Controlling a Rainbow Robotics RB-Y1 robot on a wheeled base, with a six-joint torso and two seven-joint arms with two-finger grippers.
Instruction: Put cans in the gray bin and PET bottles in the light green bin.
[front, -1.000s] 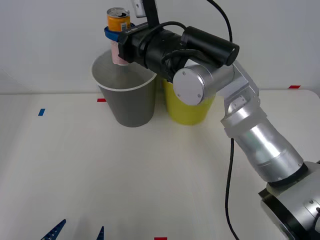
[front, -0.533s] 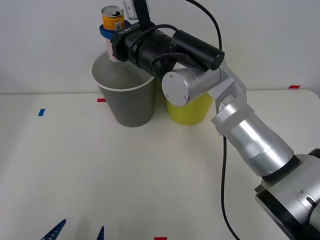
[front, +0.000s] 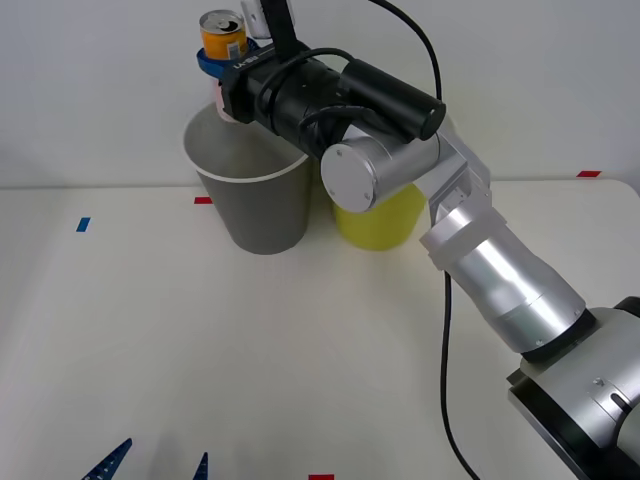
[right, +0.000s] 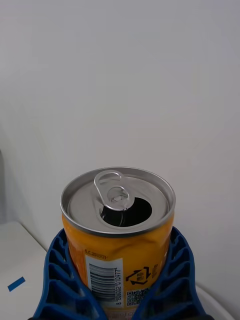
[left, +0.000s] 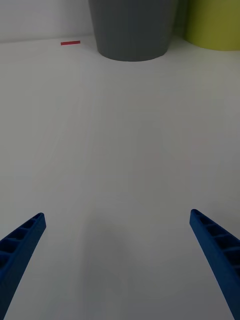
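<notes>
An orange can (front: 223, 38) with a silver top is held upright above the far rim of the gray bin (front: 258, 195), with my right gripper (front: 222, 68) shut on it. In the right wrist view the can (right: 117, 230) sits between the blue ribbed fingers (right: 60, 280), its pull tab opened. The light green bin (front: 378, 215) stands just right of the gray one, partly hidden behind my right arm. My left gripper (front: 158, 463) rests open low at the table's near edge; the left wrist view has the gray bin (left: 132, 27) and the light green bin (left: 212, 22) far ahead of it.
Small tape marks lie on the white table: blue (front: 82, 224) at the left, red (front: 203, 200) beside the gray bin and red (front: 588, 174) at the far right. A black cable (front: 452, 330) hangs along my right arm. A white wall stands behind the bins.
My right gripper carried the can a little to the left, from over the gray bin's back rim toward its far left side. The left arm stayed still.
</notes>
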